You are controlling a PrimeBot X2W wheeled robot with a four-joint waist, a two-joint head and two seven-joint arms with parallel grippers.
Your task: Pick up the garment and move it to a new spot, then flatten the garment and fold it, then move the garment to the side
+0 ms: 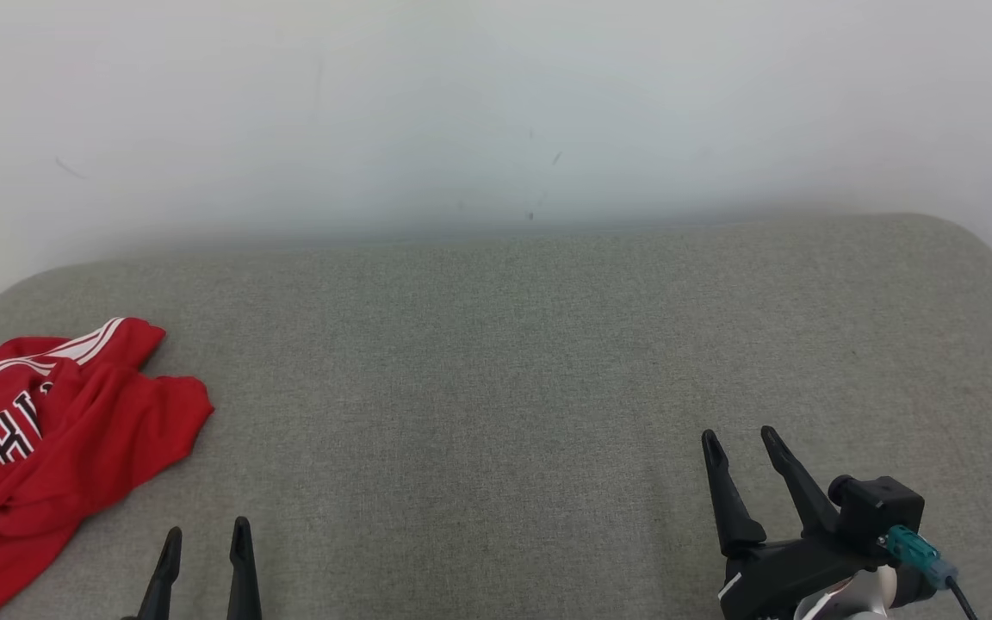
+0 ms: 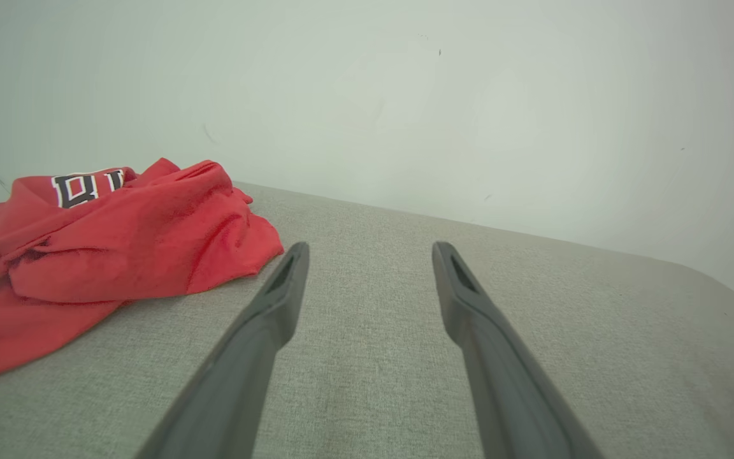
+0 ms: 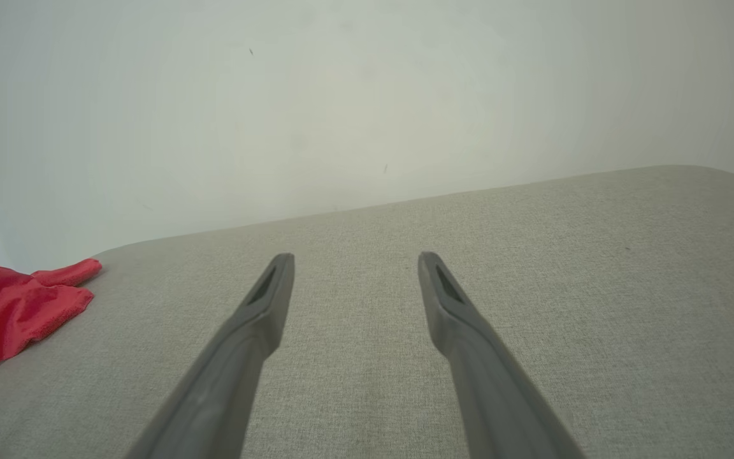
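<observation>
The garment point(image 1: 57, 430) lies crumpled at the far left of the grey fabric-covered worktop point(image 1: 496, 362), with part of it cut off by the edge of the head view. It is not flat. Folds overlap, the black lettering is partly buried, and striped trim shows along its left side. The heap runs roughly from the worktop's left rear corner toward the robot.

The left gripper point(image 1: 207, 530) is the nearer one, low over the worktop just right of the heap's near end, with its fingers apart and empty. In the left wrist view, the garment point(image 2: 131, 242) sits to the left of the left gripper point(image 2: 367, 252), and its closest flap is close beside the left fingertip but not between the fingers.

The right gripper point(image 1: 739, 435) hovers well apart on the right, also spread and empty. In the right wrist view, ahead of the right gripper point(image 3: 354, 258), the cloth point(image 3: 10, 306) is only a small red patch at the far left.

The pickup probably falls to the left arm, which would have to swing leftward and slightly forward onto a raised fold.
</observation>
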